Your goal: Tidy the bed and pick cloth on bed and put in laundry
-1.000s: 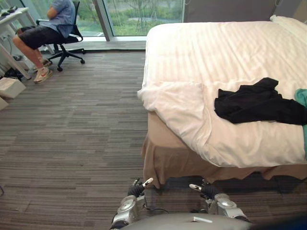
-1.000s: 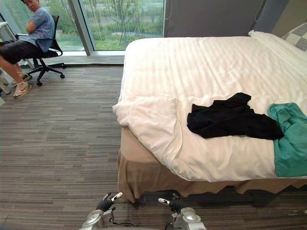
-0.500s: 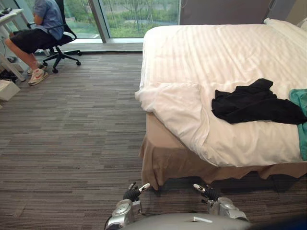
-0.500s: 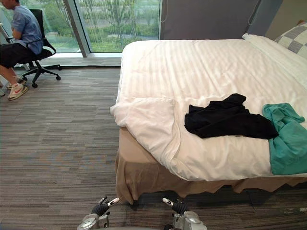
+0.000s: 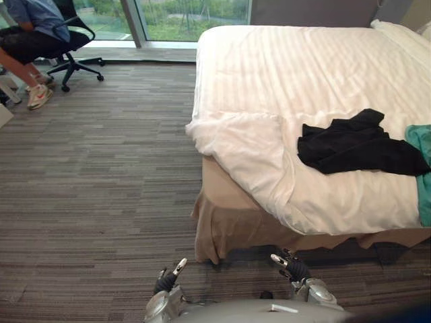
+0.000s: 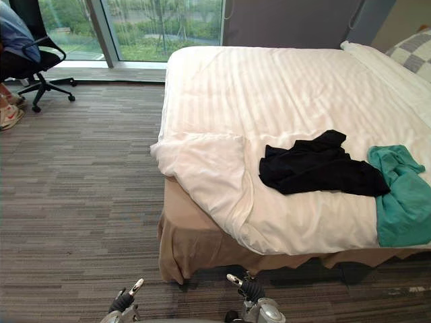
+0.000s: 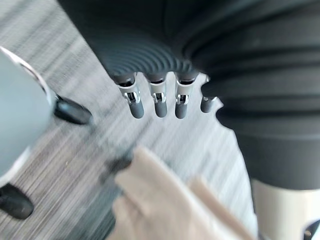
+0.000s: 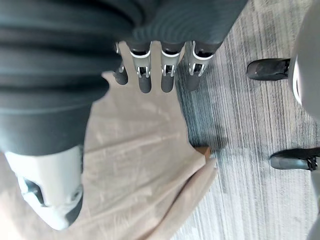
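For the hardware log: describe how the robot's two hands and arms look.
The two match. The left hand wears a dark ribbed cover over its back and wrist, from which a row of silver fingers with dark tips extends. The right hand looks the same. Behind each sits a rounded silver-grey arm segment.

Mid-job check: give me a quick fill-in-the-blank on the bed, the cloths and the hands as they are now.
1. The black cloth lies on the bed with the teal cloth at its ____ side.
2. The left hand and the right hand hang low with fingers straight, holding ____.
3. The person sits on a black wheeled ____.
Missing words: right; nothing; chair.
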Robot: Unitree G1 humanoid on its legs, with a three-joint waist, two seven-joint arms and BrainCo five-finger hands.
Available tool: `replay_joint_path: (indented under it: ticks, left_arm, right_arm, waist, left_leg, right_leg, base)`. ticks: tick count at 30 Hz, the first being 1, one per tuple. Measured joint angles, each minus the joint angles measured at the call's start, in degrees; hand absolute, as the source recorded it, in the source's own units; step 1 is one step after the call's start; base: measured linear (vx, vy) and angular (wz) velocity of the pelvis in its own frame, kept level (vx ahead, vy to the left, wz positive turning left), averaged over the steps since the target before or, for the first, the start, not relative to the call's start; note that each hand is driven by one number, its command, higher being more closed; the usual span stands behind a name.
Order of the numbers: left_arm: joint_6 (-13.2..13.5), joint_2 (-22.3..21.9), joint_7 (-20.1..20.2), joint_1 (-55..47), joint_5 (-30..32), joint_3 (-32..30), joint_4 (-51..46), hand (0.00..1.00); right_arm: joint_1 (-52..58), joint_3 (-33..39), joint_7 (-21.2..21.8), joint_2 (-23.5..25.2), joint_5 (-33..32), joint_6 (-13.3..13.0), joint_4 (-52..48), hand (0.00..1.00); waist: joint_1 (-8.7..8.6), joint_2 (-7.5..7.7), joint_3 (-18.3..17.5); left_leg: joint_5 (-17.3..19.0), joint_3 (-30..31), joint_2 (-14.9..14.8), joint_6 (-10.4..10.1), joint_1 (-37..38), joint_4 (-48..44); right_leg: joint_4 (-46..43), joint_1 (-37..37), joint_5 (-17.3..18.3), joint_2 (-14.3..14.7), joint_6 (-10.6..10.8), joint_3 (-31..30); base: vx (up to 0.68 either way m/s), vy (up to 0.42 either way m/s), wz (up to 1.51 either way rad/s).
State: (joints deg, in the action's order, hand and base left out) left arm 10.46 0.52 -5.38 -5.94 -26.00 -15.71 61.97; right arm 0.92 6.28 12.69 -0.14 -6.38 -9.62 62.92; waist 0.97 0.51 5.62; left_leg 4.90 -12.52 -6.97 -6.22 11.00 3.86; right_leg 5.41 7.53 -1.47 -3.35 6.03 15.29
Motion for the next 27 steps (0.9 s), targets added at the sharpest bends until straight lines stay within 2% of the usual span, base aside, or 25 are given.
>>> replay_joint_path:
  ticks: [3,6,8,11,13,15,19,22,25,27]
  left_arm:
    - [0.1,0.0,-1.6,-0.3,-2.9,-1.5,-0.3,0.0]
    - [0.0,0.9,-4.3,-0.9,-7.5,-5.2,-5.2,0.0]
    - [0.1,3.9,-6.6,-0.7,-9.5,-8.3,-11.9,0.0]
    - [0.0,9.1,-8.8,1.0,-9.0,-13.7,-20.0,0.0]
    - [0.3,11.3,-8.9,2.2,-8.5,-15.9,-23.2,0.0]
    - [1.4,14.2,-9.0,2.4,-7.8,-18.7,-27.7,0.0]
    - [2.7,19.7,-8.8,2.5,-2.9,-22.9,-33.9,0.0]
    - [4.0,23.4,-8.4,3.2,4.9,-22.5,-39.6,0.0]
    - [4.8,26.4,-7.7,6.1,14.7,-20.2,-46.5,0.0]
    - [5.4,27.9,-6.1,7.8,21.7,-16.1,-51.6,0.0]
  right_arm:
    - [0.2,-0.2,0.5,-0.1,0.0,0.1,-0.1,0.0]
    - [0.5,-1.2,0.7,-0.3,0.0,0.6,-0.5,0.0]
    - [1.6,-1.7,0.8,-0.7,-0.1,0.9,-1.8,0.0]
    - [3.4,-2.4,0.8,-1.1,-0.1,1.1,-3.8,0.0]
    - [4.3,-2.5,0.7,-1.4,-0.2,1.2,-4.6,0.0]
    - [5.7,-3.1,0.7,-2.3,-0.3,1.1,-4.7,0.0]
    - [6.5,-3.7,0.7,-2.6,-1.5,0.4,-5.0,0.0]
    - [7.8,-3.7,0.7,-2.7,-2.5,-0.2,-5.9,0.0]
    - [9.9,-3.6,0.6,-3.2,-3.2,-0.3,-5.7,0.0]
    - [10.2,-3.6,0.7,-3.3,-4.7,-0.4,-5.7,0.0]
  waist:
    - [0.13,-0.06,-0.1]
    - [0.41,-0.21,-0.3]
    - [1.38,-0.86,-0.7]
    - [1.49,-1.21,-1.8]
    - [1.3,-1.4,-2.1]
    - [1.68,-1.48,-3.2]
    - [1.77,-1.39,-3.7]
    - [1.73,-1.74,-4.5]
    - [1.67,-1.9,-5.3]
    - [1.61,-2.14,-5.7]
  left_leg:
    - [-0.1,-0.7,0.0,-0.1,0.0,-0.1]
    - [-0.2,-1.8,0.0,-0.3,-0.1,-0.6]
    - [-0.2,-3.0,0.0,-0.3,-0.3,-1.0]
    - [-0.3,-6.9,-0.9,0.0,-1.3,-1.2]
    - [-0.7,-10.6,-1.8,0.2,-1.5,-2.2]
    - [-0.7,-11.0,-1.4,0.3,-1.9,-2.0]
    - [-0.8,-11.4,-0.8,0.4,-1.7,-1.7]
    - [-0.8,-12.1,-0.6,0.4,-0.7,-1.0]
    - [-0.7,-12.8,-0.6,0.2,-0.2,-1.0]
    - [-0.6,-14.0,-0.6,0.1,-0.2,-1.1]
  right_leg:
    - [0.0,0.6,0.0,-0.2,0.0,1.2]
    - [0.0,1.0,0.0,-0.5,0.0,2.0]
    - [0.0,1.1,0.3,-0.7,0.2,2.9]
    - [0.0,1.3,0.6,-1.2,0.2,4.7]
    - [0.0,1.3,0.8,-1.7,0.5,6.0]
    - [0.0,1.3,0.8,-2.2,0.6,6.4]
    - [0.0,1.4,0.7,-2.7,0.8,6.5]
    - [0.0,1.5,0.6,-2.6,0.9,6.4]
    - [0.0,1.8,0.6,-2.6,0.9,5.8]
    - [0.0,1.2,0.6,-2.5,0.9,4.4]
  base:
    - [-0.02,0.008,0.18]
    - [-0.07,0.002,0.09]
    - [-0.1,-0.012,0.0]
    - [-0.1,-0.012,0.2]
    - [-0.04,-0.006,0.36]
    - [-0.02,0.029,0.16]
    - [0.03,0.034,-0.03]
    - [0.05,0.009,-0.08]
    - [0.02,-0.002,-0.09]
    - [-0.02,-0.013,-0.23]
